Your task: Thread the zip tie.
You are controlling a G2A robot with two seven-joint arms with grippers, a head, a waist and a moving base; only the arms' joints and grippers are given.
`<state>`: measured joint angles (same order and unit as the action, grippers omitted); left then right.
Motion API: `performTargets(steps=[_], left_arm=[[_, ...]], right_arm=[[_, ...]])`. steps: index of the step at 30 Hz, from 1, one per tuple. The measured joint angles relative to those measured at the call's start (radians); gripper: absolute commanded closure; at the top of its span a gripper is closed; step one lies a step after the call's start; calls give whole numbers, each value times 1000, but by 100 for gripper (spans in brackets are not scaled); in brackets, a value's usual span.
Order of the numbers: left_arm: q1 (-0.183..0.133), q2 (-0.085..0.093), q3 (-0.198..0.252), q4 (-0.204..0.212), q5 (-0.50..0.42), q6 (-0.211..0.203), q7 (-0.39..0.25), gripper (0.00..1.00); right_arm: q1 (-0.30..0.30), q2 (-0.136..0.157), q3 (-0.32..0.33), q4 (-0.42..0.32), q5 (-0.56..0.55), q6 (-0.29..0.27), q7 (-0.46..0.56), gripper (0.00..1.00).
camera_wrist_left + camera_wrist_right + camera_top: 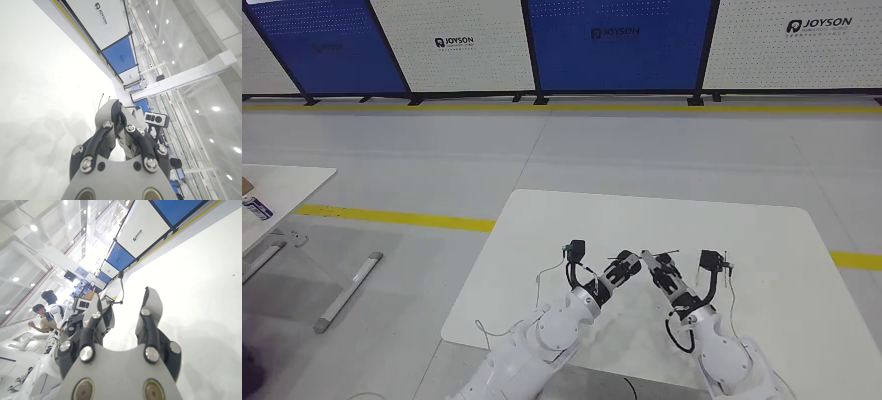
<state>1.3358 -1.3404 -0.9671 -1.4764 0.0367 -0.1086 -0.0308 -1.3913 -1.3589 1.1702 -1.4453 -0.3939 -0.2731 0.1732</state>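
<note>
A thin black zip tie (122, 289) reaches roughly level and crosswise through the two grippers. In the left wrist view two thin black ends of the zip tie (102, 98) stick out past the fingers. My left gripper (118, 103) is shut on the zip tie, held a little above the white table (742, 230). My right gripper (123, 294) is open with a wide gap, its fingers on either side of the strap and not pressing it. The left gripper (629, 263) and right gripper (651, 261) meet tip to tip over the table's near middle.
The white table spreads far and to both sides of the grippers with nothing else on it. A second table (272, 190) stands at the left across the floor. Blue and white partition panels (622, 45) line the back behind a yellow floor line.
</note>
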Motion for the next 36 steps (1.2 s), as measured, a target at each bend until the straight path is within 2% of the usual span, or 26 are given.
performTargets(steps=[6,7,8,9,11,36], left_arm=[[-1,-1,-2,2,-5,1,3,100],[-2,-1,-3,2,-6,1,3,100],[-2,-1,-3,3,-6,0,3,100],[-2,-2,-3,3,-7,0,3,100],[-2,-2,-3,3,-7,-1,2,100],[0,-4,-1,4,0,-6,-4,100]], right_arm=[[-19,4,14,-19,-3,-14,-22,2],[-24,5,19,-23,-6,-16,-30,18],[-29,5,23,-26,-8,-18,-38,51],[-34,6,28,-30,-10,-19,-46,71],[-38,8,35,-34,-9,-20,-52,100],[-18,7,16,-26,-43,-5,-56,100]])
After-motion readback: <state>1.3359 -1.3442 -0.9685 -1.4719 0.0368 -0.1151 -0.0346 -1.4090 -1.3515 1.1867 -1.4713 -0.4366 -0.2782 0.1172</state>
